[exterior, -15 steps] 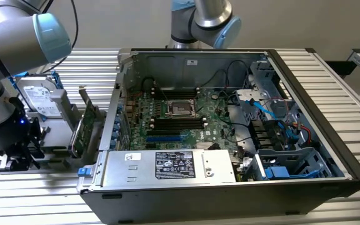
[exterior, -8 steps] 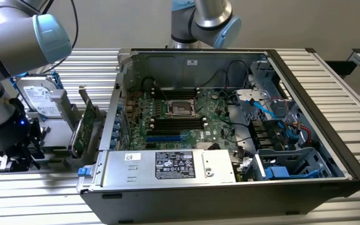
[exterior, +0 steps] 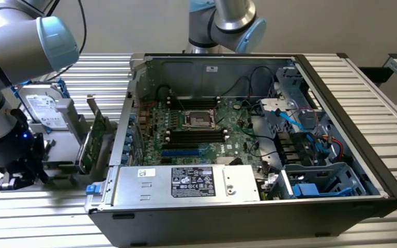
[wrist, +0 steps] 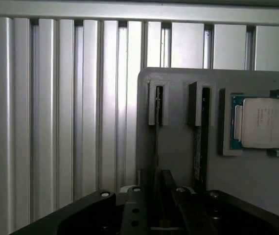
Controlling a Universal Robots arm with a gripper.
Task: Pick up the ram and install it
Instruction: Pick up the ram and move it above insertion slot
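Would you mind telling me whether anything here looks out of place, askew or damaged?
Nothing looks spilled, damaged or askew. The computer case lies open, its CPU socket looks empty, and the processor sits squarely in its recess in the grey holder: parts laid out for assembly, not misplaced.

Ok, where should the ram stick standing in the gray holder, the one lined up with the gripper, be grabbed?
Pinch the ram across its two flat faces at mid-length, coming straight down from above. It stands on edge in the gray holder with its end in a guide block, so only the thin top edge is free.
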